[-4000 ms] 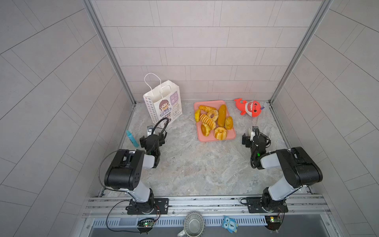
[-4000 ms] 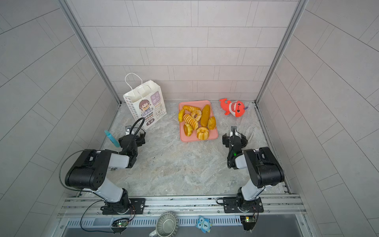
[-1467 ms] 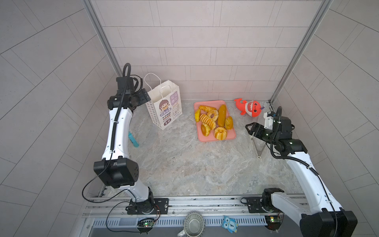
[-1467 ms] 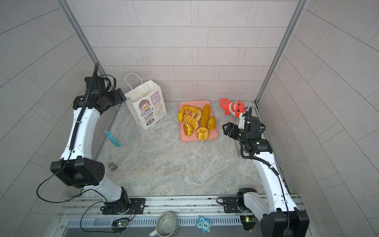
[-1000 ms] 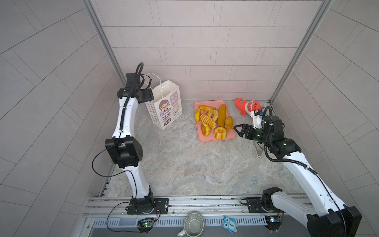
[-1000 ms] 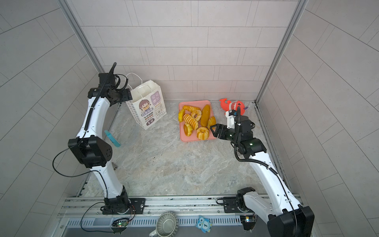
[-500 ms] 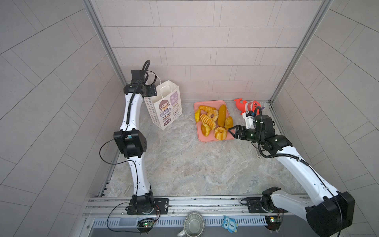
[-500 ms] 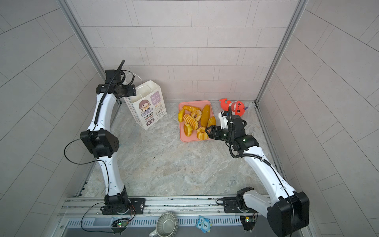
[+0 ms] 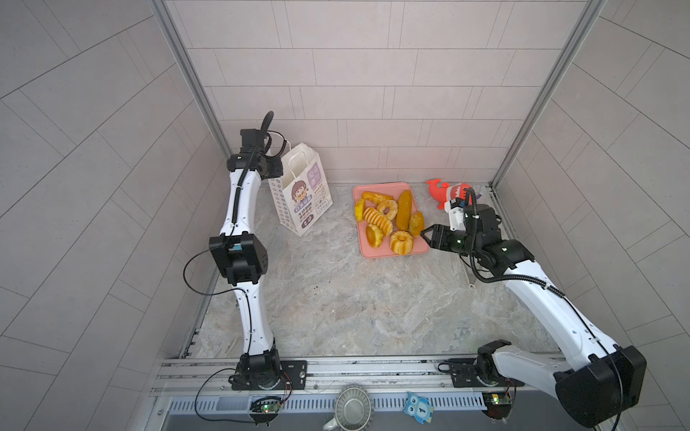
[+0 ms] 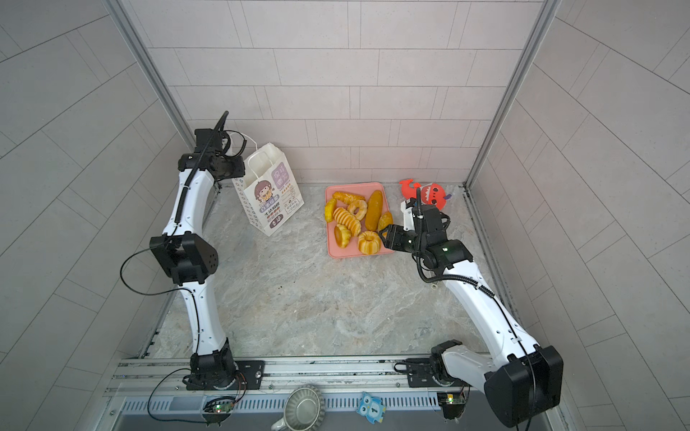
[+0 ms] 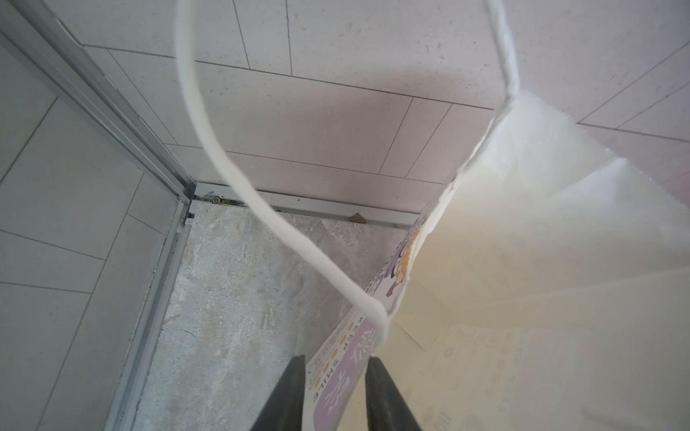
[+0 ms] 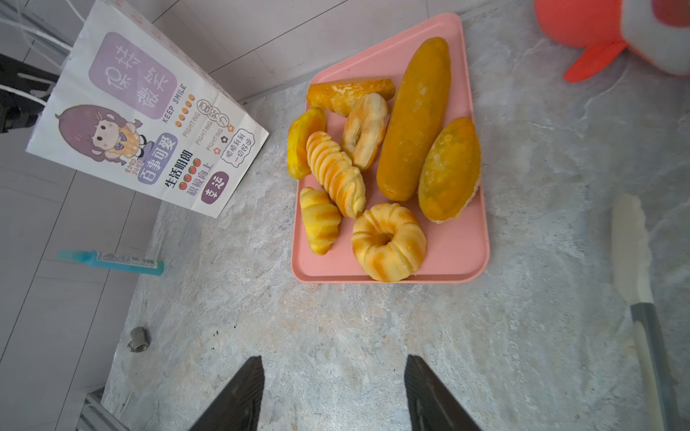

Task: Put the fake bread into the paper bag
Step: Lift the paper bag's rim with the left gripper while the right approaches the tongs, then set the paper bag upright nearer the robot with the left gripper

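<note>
- The marble-patterned table [image 9: 336, 306] carries everything, with tiled walls on three sides
- The paper bag [image 9: 304, 194] stands at the back left of the table in both top views, mouth open upward and the cartoon-girl side facing the front; it is well apart from the tray, and no bread shows in the part of its inside that the left wrist view covers
- The pink tray [image 9: 381, 253] lies flat at the back of the table, right of the middle
- The fake bread [image 12: 414, 119] is all on the tray: eight pieces packed close, a long loaf, an oval loaf, a sugared stick, a ring doughnut, a ridged roll, two small yellow rolls and a fluted bundt nearest the right hand
- The red plush shark [image 9: 446, 192] lies in the back right corner, near the tray but not touching it
- The left hand [image 11: 336, 360] is at the bag's rim, narrow, with one finger on each side of the printed wall; whether it pinches the paper I cannot tell
- The right hand [image 9: 425, 236] hangs empty, jaws apart, just beside the tray's front right corner
- A white-bladed tool with a grey handle [image 12: 631, 253] lies on the table, apart from the tray on the oval loaf's side
- A blue tube [image 12: 112, 261] lies by the left wall
- A small metal fitting [image 12: 139, 339] sits near it
</note>
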